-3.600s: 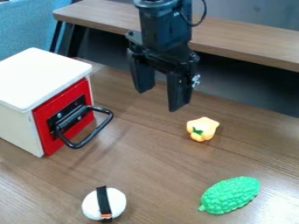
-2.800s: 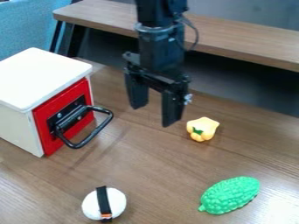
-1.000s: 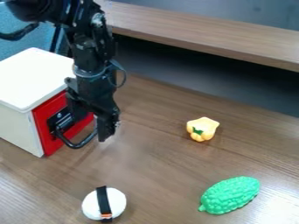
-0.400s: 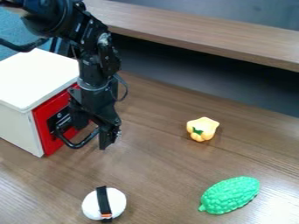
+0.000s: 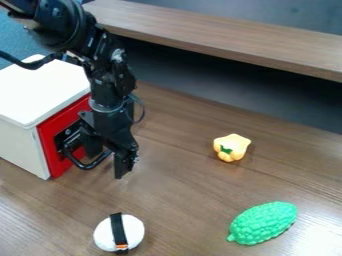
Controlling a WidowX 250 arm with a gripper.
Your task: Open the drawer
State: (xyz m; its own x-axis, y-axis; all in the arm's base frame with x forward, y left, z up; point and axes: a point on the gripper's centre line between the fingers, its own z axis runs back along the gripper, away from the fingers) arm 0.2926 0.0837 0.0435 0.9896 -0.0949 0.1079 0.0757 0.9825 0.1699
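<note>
Your end effector (image 5: 107, 164) stands wide open, its fingers either side of the black handle (image 5: 85, 165) (nothing clamped), and the red drawer (image 5: 49, 131) sits closed

We find the scene brightly lit, with light seeming to fall from above: the white top of the box (image 5: 37, 92) is very bright, while its red drawer front (image 5: 56, 122) looks duller. Glare whitens the table (image 5: 190, 210) at the lower right, beside the green toy vegetable (image 5: 264, 223), and we catch a fainter sheen near the middle. Soft shadows lie against the yellow toy pepper (image 5: 232, 147). Beneath the wooden bench (image 5: 220, 31), we see deep shade.
</note>
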